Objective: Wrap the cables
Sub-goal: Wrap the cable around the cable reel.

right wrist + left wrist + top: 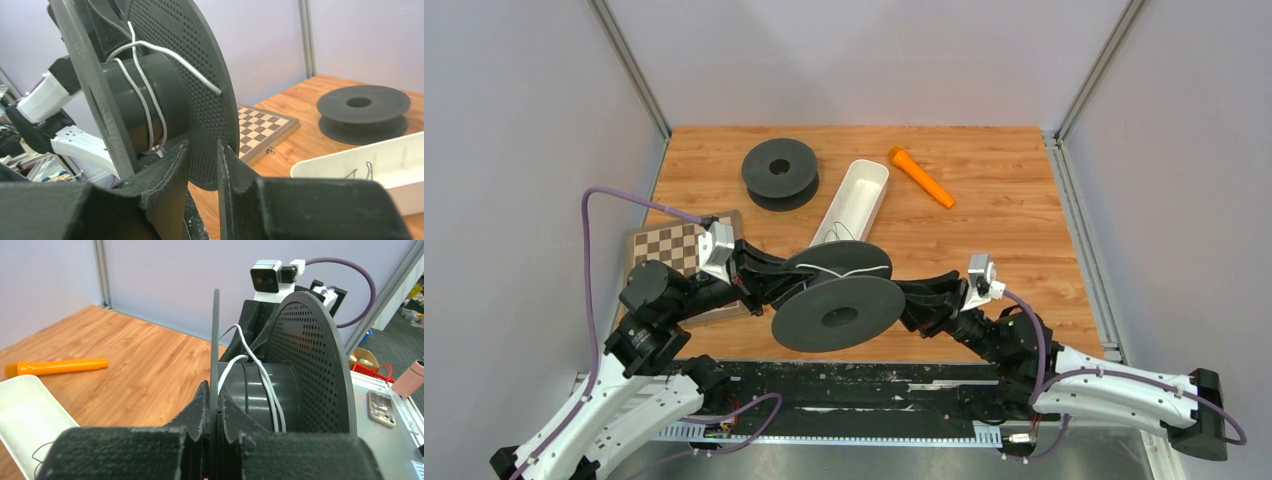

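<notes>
- White cable: a few slack turns on the hub of the spool, mid-frame between the arms. One strand runs out over a flange rim. Dark cable lies in the white tray, upper centre.
- Left gripper: pinched tight on one flange rim. Likely the only hold, so the spool may pivot or sag.
- Right gripper: fingers apart, straddling the same flange, no squeeze. Slack turns could slip off.
- Wooden table; plain grey walls on three sides.

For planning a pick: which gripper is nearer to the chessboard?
Left. The left gripper is just right of the chessboard; the right gripper is across the spool, farther right.
</notes>
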### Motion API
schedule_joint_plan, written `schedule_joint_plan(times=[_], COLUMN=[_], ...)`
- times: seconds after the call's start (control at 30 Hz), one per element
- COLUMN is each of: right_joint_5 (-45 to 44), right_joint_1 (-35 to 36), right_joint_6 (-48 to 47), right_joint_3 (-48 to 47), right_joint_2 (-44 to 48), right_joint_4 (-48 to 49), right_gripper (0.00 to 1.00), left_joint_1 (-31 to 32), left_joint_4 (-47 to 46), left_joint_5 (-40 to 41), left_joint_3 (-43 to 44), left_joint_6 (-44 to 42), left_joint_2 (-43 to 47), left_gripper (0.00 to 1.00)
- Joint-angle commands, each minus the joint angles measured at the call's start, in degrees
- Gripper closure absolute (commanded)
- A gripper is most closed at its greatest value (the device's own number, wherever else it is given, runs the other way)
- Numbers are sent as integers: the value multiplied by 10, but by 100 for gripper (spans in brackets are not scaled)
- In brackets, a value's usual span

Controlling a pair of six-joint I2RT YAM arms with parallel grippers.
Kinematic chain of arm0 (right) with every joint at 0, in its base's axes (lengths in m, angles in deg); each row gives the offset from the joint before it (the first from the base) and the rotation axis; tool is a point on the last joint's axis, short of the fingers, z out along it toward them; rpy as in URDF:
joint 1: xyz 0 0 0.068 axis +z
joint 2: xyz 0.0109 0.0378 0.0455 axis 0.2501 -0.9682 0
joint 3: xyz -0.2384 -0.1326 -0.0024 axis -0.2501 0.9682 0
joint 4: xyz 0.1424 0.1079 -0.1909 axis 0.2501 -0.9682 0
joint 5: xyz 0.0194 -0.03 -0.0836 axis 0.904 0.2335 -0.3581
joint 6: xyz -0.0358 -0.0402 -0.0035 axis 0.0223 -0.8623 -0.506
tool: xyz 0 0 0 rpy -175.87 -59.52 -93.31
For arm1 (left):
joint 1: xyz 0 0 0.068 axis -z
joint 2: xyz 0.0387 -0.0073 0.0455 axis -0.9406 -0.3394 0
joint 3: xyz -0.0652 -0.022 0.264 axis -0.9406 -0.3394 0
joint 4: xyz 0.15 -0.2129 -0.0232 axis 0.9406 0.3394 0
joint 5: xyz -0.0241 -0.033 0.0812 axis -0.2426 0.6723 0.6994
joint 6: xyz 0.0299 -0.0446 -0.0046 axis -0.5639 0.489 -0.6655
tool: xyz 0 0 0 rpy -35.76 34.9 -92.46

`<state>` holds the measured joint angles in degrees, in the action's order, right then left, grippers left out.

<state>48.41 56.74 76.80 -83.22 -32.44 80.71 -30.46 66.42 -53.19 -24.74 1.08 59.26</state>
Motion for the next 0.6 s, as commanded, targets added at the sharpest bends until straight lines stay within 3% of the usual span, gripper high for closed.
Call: schedule_joint_plan(times=[0.0,0.23,0.4,0.57], right_joint_5=[-15,-104,-119,-95], right_joint_1=[7,7,7,7], right_joint_6=[-9,6,-33,-101], right_joint_3=[-2,-22,-54,-129], right_joint_2=[33,110,157,145], right_joint_4=[-62,-212,-242,-269], right_gripper=[73,71,70,42], left_joint_1=[-6,-5,-6,-6], left_joint_4=[-46,-29,5,49], left_joint_5=[51,50,22,-23], left_joint_3=[23,25,28,36], left_joint_6=[-28,-33,-49,-65], left_joint_2=[-2,2,3,3], left_gripper=[100,100,100,100])
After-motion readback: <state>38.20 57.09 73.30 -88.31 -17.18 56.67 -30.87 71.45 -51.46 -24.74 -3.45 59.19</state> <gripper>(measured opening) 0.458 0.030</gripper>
